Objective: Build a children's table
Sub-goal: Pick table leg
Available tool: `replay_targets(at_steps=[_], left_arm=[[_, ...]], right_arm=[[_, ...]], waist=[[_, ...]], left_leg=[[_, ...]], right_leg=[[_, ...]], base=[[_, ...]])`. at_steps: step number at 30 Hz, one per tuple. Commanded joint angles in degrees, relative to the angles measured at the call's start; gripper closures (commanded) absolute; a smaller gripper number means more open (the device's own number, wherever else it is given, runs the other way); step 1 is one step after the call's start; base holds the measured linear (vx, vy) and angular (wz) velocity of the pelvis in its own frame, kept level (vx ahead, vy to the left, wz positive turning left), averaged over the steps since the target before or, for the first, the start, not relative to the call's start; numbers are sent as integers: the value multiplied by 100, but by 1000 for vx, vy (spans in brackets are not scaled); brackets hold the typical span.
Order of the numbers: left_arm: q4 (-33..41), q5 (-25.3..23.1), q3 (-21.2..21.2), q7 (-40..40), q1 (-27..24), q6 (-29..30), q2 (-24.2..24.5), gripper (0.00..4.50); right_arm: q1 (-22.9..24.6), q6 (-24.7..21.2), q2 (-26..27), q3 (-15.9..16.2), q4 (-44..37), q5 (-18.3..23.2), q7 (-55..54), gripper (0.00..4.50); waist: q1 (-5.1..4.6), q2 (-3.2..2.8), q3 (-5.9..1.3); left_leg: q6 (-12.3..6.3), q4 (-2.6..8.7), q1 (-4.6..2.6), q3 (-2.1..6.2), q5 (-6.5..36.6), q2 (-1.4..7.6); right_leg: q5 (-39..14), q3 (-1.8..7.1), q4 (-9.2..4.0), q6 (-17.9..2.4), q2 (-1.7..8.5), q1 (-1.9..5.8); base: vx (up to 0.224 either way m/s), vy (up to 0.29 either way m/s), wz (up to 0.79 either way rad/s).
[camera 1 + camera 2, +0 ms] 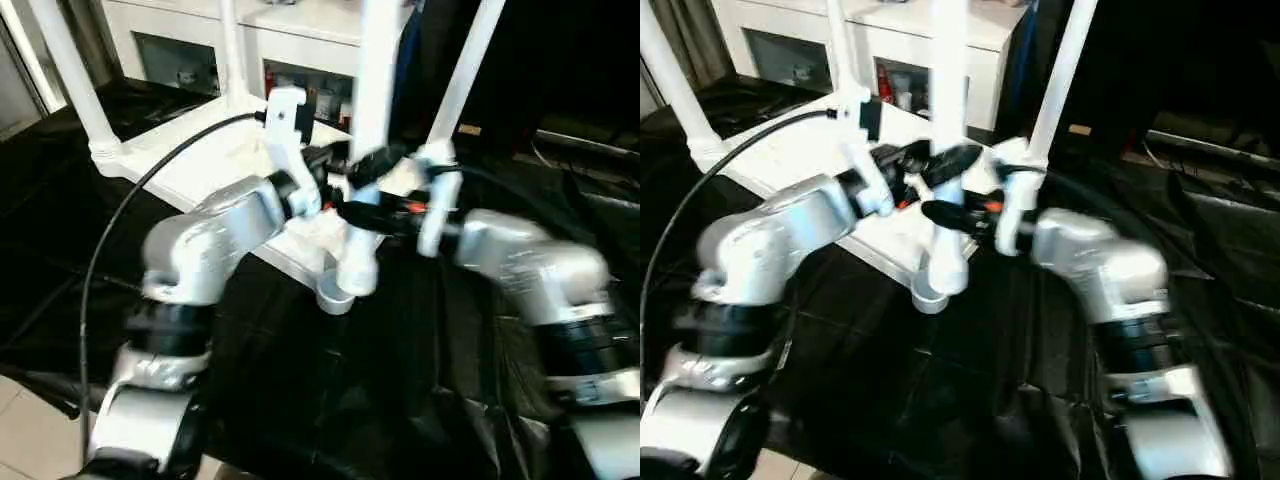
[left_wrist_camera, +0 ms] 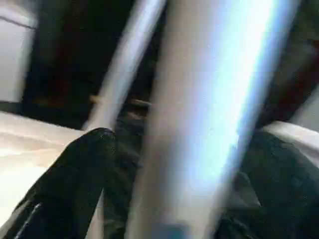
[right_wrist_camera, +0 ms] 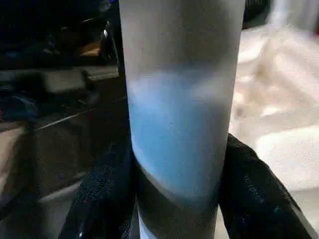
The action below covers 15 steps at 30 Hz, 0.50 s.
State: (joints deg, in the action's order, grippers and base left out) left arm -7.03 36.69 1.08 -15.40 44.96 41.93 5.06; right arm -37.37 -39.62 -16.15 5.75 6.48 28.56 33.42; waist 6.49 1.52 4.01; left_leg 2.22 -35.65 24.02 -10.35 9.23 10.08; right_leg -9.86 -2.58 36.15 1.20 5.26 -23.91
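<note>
1. The robot's silver forearms (image 1: 215,240) are reaching in over the black sheet (image 1: 940,390).
2. The white plastic rectangular tabletop (image 1: 215,160) is lying upside down on it, legs standing up.
3. The right gripper (image 3: 177,199) is clamping the near-corner white tubular leg (image 1: 945,150).
4. The left gripper (image 2: 179,164) is straddling that leg, fingers spread.

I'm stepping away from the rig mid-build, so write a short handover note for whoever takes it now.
Right gripper: shut on the near leg, fingers pressed against both sides.
Left gripper: open, its fingers either side of the same leg, not clamping.
Tabletop lies underside up on the black sheet; three other legs stand in corner sockets.
Near leg is held just above and beside the near corner socket; it is not seated.
Left: seat it, release, flip the table.
</note>
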Motion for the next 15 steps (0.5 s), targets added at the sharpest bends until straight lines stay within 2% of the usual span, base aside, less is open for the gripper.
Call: replay_targets(at_steps=[1, 2, 4, 6, 14, 15], left_arm=[[-143, -264, 112, 409, 130, -109, -69, 38], [-147, -319, 140, 532, 135, -123, -102, 38], [-169, -416, 164, 683, 147, -152, -137, 46], [-178, -472, 153, 710, 150, -176, -126, 76], [-300, -667, 218, 864, 225, -393, -153, 125], [-295, -661, 252, 884, 230, -403, -189, 142]], right_arm=[[-13, 222, 115, 44, -162, -284, -444, 268], [-16, 216, 185, 34, -143, -302, -544, 268], [-16, 271, 275, 34, -121, -371, -658, 268], [-22, 280, 312, 23, -117, -389, -717, 268], [-85, 351, 520, -25, -135, -563, -974, 269], [-87, 357, 539, -32, -139, -580, -985, 269]], waist=[[6, 32, -492], [1, 20, -484], [2, 38, -495], [-3, 35, -492], [-11, 12, -489], [-8, 12, -485]], left_leg=[[446, 494, -188, 105, 1252, 228], [456, 496, -194, 104, 1258, 235], [431, 486, -192, 98, 1195, 226], [412, 486, -194, 92, 1215, 225], [434, 495, -194, 98, 1259, 221], [451, 496, -199, 96, 1301, 223]], right_leg=[[-1413, 174, -446, -697, 266, 257], [-1393, 179, -446, -707, 267, 235], [-1291, 173, -437, -757, 268, 259], [-1257, 176, -435, -773, 258, 250], [-1210, 178, -431, -721, 259, 255], [-1256, 180, -439, -709, 262, 248]], base=[[0, 0, 0], [0, 0, 0], [0, 0, 0], [0, 0, 0], [0, 0, 0], [0, 0, 0]])
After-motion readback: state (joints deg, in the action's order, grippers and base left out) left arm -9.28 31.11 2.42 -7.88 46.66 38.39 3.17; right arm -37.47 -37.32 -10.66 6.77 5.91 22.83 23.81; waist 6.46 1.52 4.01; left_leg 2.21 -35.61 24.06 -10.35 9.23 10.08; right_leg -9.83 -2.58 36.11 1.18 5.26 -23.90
